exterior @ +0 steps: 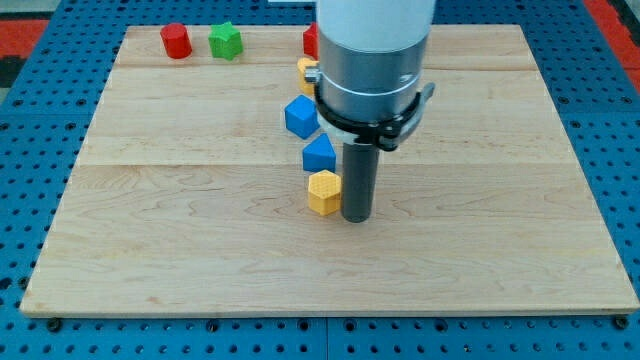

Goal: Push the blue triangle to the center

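No jaws here, only my tip [356, 218], just right of the yellow block [324, 192]. The blue triangle [319, 154] sits above it, mid-frame on the worktop [180, 240]. Nudge gently, avoiding the blue cube [300, 117].

arm: descends from the view's top | rod: upright | my tip [356, 217]: on the surface, near centre
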`<action>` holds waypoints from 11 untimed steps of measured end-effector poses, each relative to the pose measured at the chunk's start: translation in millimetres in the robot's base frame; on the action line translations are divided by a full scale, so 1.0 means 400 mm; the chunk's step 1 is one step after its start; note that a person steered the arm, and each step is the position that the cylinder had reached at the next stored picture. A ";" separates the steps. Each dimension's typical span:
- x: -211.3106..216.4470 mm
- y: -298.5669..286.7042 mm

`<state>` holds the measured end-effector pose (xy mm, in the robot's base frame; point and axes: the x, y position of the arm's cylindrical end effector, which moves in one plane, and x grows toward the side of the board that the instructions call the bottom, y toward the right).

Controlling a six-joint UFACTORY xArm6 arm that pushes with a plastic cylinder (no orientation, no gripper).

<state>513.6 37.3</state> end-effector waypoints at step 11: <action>0.164 -0.204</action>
<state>579.2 -44.3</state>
